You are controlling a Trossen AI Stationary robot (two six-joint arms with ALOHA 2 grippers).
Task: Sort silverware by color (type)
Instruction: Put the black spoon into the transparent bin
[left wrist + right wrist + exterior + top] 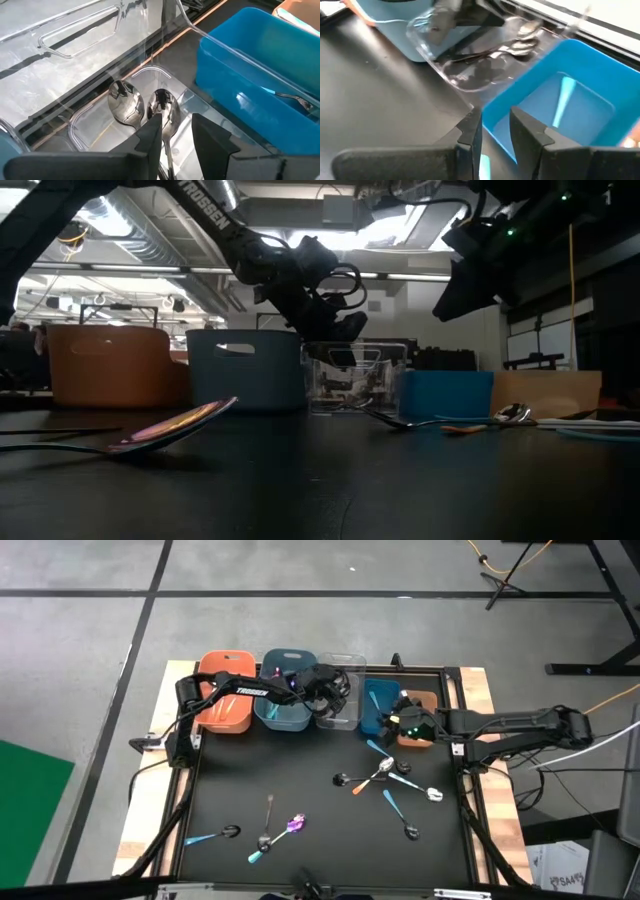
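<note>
Over the clear bin [340,700], at about twelve o'clock on the table, the left gripper [176,131] has its fingers spread with nothing between them. Just beyond the tips, two shiny silver spoons [145,104] lie side by side on the bin's floor.

At roughly two o'clock the right gripper [494,129] hangs over the near wall of the blue bin [555,107]. Its fingers stand part-way apart; something teal shows low between them, but whether it is held I cannot tell. A teal-handled piece [564,102] already lies inside that bin.

By my reading the sort is somewhere past the start and well short of done. Unsorted silverware lies on the black mat [300,770]: a loose cluster [385,780] of silver, orange and blue pieces at four o'clock, and a purple spoon [293,826] with a few others at seven o'clock.
</note>
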